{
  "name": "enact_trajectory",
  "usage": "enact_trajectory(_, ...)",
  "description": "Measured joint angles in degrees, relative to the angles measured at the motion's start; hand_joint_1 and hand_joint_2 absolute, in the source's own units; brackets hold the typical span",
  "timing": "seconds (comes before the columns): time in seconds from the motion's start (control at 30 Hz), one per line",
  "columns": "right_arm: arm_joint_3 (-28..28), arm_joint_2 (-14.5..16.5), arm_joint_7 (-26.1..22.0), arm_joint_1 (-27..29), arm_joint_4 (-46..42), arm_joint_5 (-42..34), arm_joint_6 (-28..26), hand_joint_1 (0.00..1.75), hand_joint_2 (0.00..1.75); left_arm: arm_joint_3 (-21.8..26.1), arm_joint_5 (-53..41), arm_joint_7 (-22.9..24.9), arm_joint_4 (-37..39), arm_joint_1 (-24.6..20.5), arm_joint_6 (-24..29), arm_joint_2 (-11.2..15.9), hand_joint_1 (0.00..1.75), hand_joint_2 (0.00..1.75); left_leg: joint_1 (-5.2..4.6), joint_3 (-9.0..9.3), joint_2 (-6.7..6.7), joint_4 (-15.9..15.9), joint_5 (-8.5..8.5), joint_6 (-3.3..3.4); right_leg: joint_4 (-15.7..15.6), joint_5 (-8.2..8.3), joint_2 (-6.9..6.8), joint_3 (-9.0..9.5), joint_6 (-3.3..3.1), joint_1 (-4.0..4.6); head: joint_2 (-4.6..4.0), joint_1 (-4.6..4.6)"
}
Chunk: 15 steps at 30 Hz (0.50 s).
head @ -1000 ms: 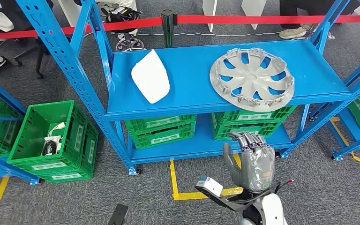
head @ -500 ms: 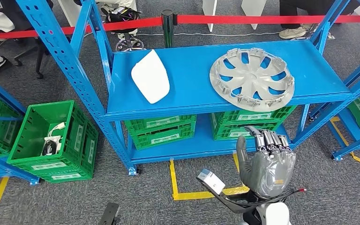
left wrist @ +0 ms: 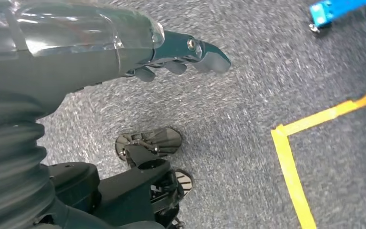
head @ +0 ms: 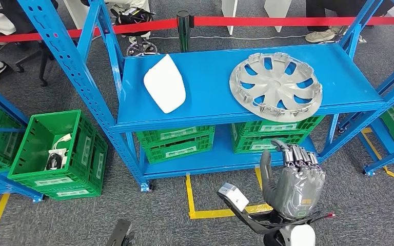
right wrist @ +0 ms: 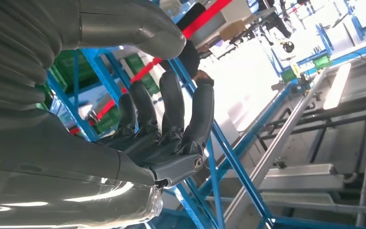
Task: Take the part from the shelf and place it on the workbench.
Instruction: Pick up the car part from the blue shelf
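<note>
Blue steel shelf [head: 220,110] stands ahead, its top board carrying two parts well apart: a white shell-shaped cover [head: 165,83] toward the left and a silver hubcap [head: 276,85] toward the right, its near rim at the shelf's front edge. Both lie flat, untouched. Green crates [head: 175,143] sit on the lower board; another green crate [head: 56,154] stands on the grey carpet at left, with small white items inside. Right hand [head: 292,179] is raised below the hubcap's side of the shelf, fingers [right wrist: 174,107] extended and spread, holding nothing. Left hand [left wrist: 171,57] hangs over the carpet near yellow floor tape [left wrist: 290,167]; it holds nothing, but its fingers are mostly hidden, so how far they are curled cannot be judged. Red barrier tape [head: 297,21] runs behind the shelf.
</note>
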Motion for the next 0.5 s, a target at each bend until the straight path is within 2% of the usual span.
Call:
enact_trajectory(0.23, 1.88, -0.03, 1.32, 0.03, 1.31, -0.16, 0.0, 1.75, 1.75, -0.38, -3.14, 2.23, -0.13, -0.34, -1.1, 0.02, 0.0, 1.75, -0.33, -0.01, 0.06, 0.11, -0.17, 0.3, -0.07, 0.02, -0.01, 0.0, 0.35, -0.33, 0.0, 0.01)
enact_trajectory(0.37, 2.35, -0.01, 1.3, 0.08, 1.93, -0.21, 0.0, 1.75, 1.75, -0.61, -3.56, 2.67, -0.16, -0.38, -1.25, 0.02, 0.0, 1.75, -0.21, 0.25, 0.05, -0.3, -0.2, 1.04, 0.72, 0.18, 0.01, -0.07, 0.99, -0.42, 0.0, -0.02)
enact_trajectory(0.43, 2.51, -0.03, 1.3, 0.08, 2.07, -0.24, -0.01, 1.75, 1.75, -0.61, -3.66, 2.73, -0.28, -0.43, -1.31, 0.01, 0.0, 1.75, 0.13, 0.96, 0.07, -0.66, -0.22, 1.46, 3.92, -1.29, 0.15, -1.36, 1.24, -0.42, -0.01, 0.03)
enact_trajectory(0.5, 2.71, -0.04, 1.3, 0.23, 2.27, -0.27, -0.02, 1.75, 1.75, -0.63, -3.82, 2.86, -0.47, -0.48, -1.33, 0.01, 0.0, 1.75, 0.19, 1.3, 0.1, -0.73, -0.39, 1.68, 10.83, -4.46, 0.26, -5.0, 1.48, -0.48, -0.01, 0.13)
